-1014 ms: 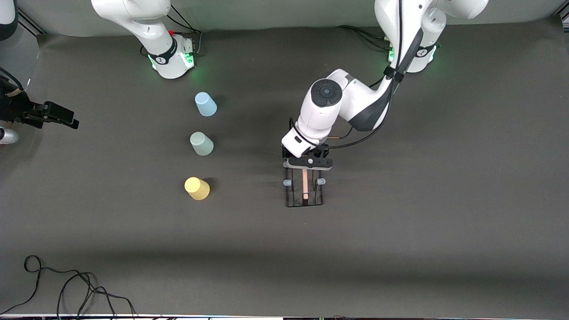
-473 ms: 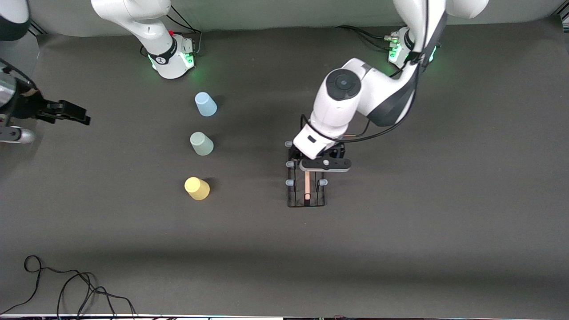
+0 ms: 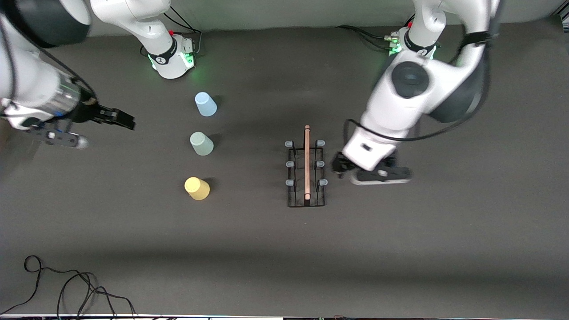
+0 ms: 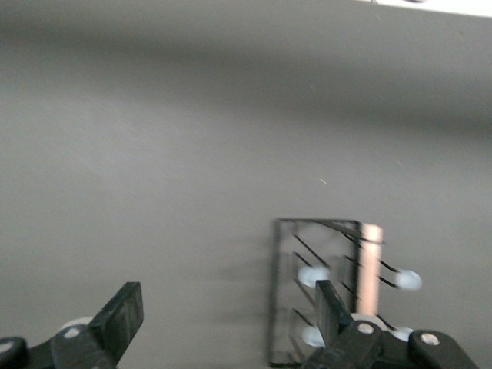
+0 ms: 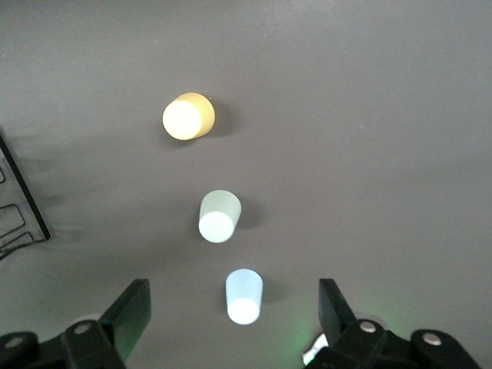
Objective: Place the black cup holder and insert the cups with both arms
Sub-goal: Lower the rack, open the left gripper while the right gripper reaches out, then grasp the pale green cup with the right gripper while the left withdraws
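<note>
The black cup holder (image 3: 306,166) stands on the table by itself, wooden rod handle on top. My left gripper (image 4: 228,317) hangs open and empty in the air beside the holder (image 4: 371,261), toward the left arm's end (image 3: 365,171). Three cups stand upside down in a row toward the right arm's end: light blue (image 3: 206,104), pale green (image 3: 201,143) and yellow (image 3: 197,188). My right gripper (image 3: 119,119) is open and empty, up in the air short of that row. Its wrist view looks down on the blue cup (image 5: 244,296), green cup (image 5: 219,216) and yellow cup (image 5: 188,116).
The two arm bases (image 3: 173,58) (image 3: 413,44) stand along the table's back edge. A loose black cable (image 3: 66,284) lies by the front edge at the right arm's end. A corner of the holder (image 5: 19,207) shows in the right wrist view.
My left gripper has opened, let go of the holder's handle and swung away toward the left arm's end. The holder stays standing. My right arm has come in toward the cups.
</note>
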Controlling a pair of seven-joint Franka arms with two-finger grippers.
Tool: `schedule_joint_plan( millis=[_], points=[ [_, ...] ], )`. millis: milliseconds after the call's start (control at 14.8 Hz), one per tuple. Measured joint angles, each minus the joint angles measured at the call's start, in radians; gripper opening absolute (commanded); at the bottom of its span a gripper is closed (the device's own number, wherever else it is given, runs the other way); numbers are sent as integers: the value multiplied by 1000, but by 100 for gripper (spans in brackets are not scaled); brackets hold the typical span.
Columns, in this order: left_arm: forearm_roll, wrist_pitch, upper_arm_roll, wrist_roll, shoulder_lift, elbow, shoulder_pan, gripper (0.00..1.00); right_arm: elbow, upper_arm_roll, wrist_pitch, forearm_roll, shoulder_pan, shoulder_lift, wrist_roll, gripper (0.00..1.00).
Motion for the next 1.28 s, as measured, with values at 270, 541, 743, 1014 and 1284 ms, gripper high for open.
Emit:
schedule_joint_plan(
  millis=[270,541,743,1014,1284],
  points=[
    [2,-160,2,312,-77,8,176,100,-173,0,213,18,52,0,76,94],
    [2,-286,5,582,-175,-3,358,100,-372,0,465,26,120,2,149,94],
    [2,-292,5,704,-197,-35,433,100,-494,-3,597,27,126,3,155,94],
    [2,-293,-1,735,-214,-83,443,100,-616,-6,745,27,126,34,155,94],
    [4,-376,1,738,-274,-88,444,100,-679,-6,883,28,148,117,155,94]
  ],
)
